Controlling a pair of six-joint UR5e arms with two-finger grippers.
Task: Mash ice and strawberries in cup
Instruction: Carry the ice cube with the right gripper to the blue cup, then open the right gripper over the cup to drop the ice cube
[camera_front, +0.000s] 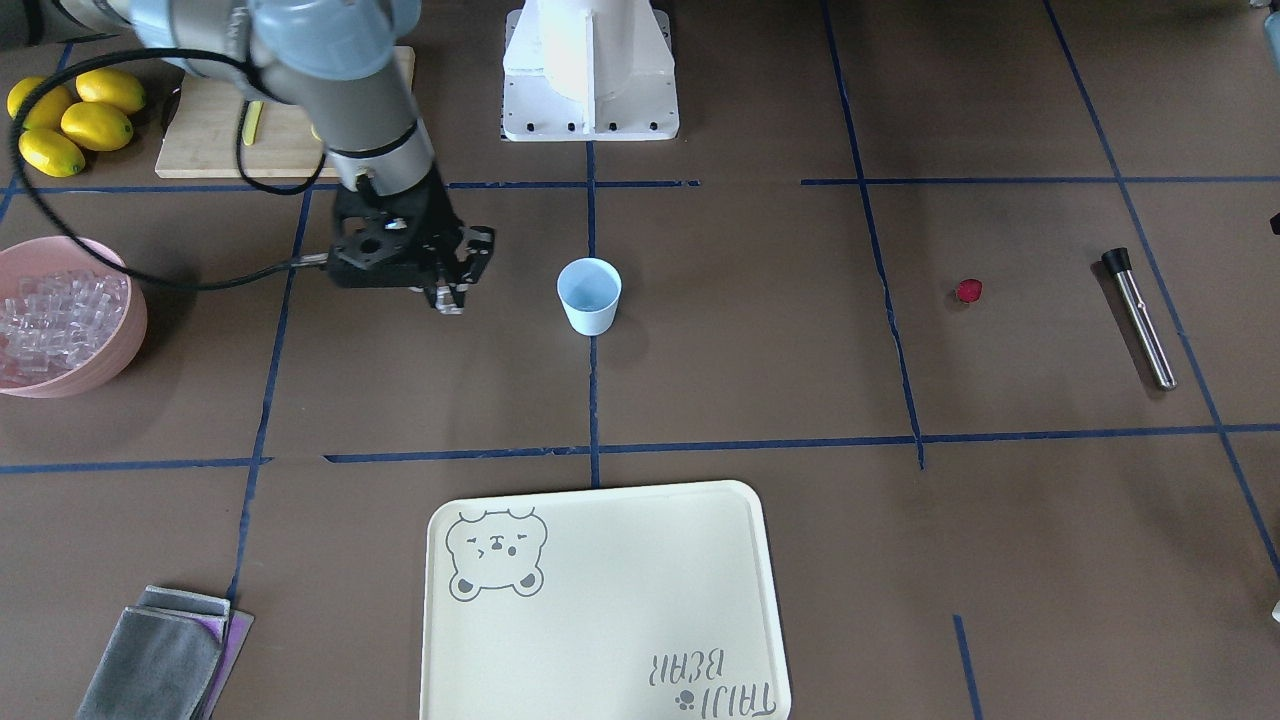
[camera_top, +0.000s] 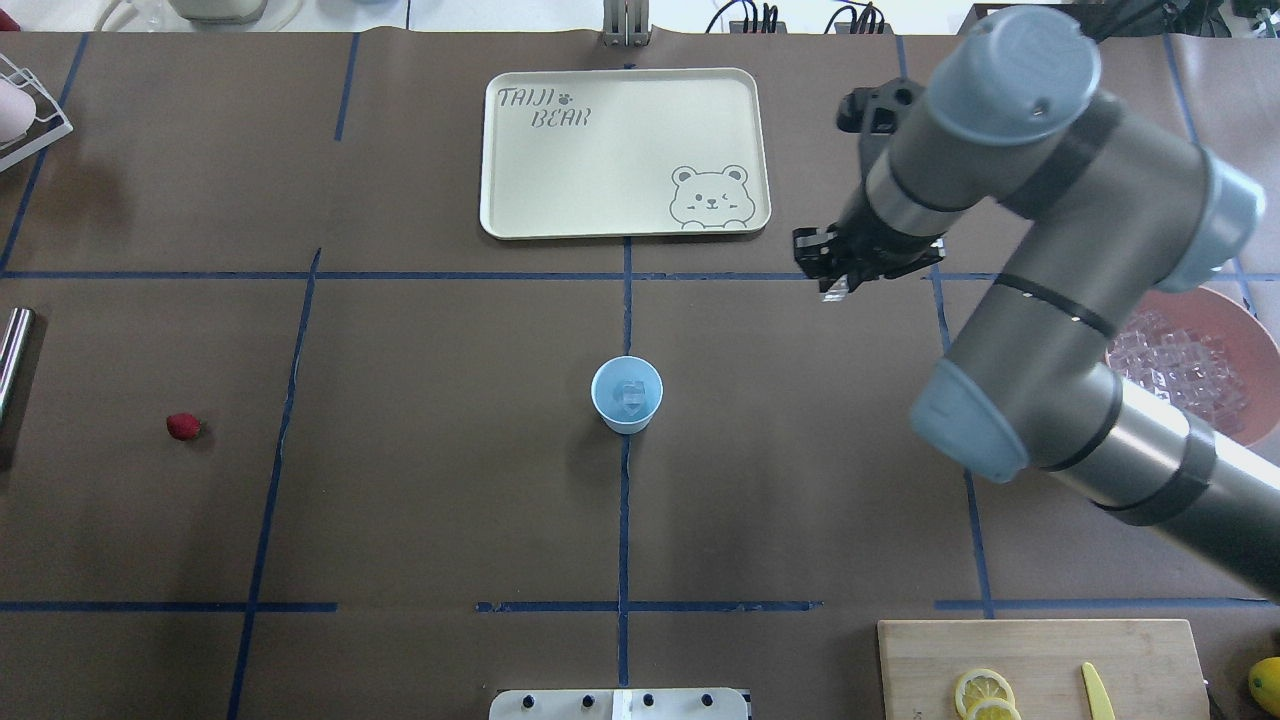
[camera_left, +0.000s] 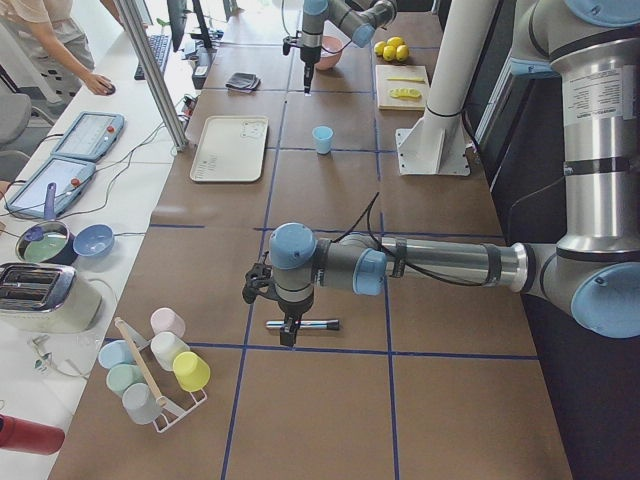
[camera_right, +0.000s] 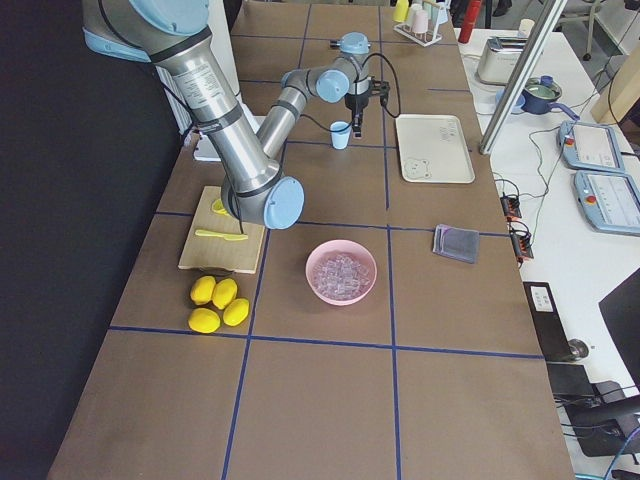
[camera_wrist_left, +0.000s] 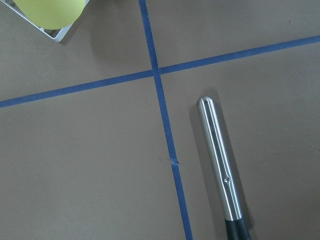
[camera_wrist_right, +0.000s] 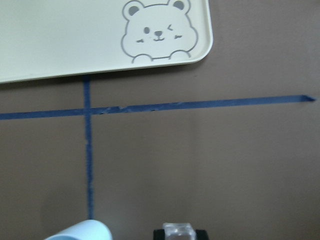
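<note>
Right wrist-mounted view: a clear ice cube (camera_wrist_right: 177, 231) sits clamped between the jaws of the right gripper (camera_front: 447, 298), at the bottom edge of the picture. The pale blue cup (camera_top: 627, 394) stands upright on the table (camera_top: 450, 500), near the jaws and off to one side of them, its rim just showing at the lower left of that view; one cube already lies inside it. The strawberry (camera_top: 183, 427) lies well apart from these jaws, beyond the cup. The left gripper (camera_left: 288, 335) hangs just above a steel muddler (camera_wrist_left: 220, 165); whether its jaws are apart or together cannot be told.
</note>
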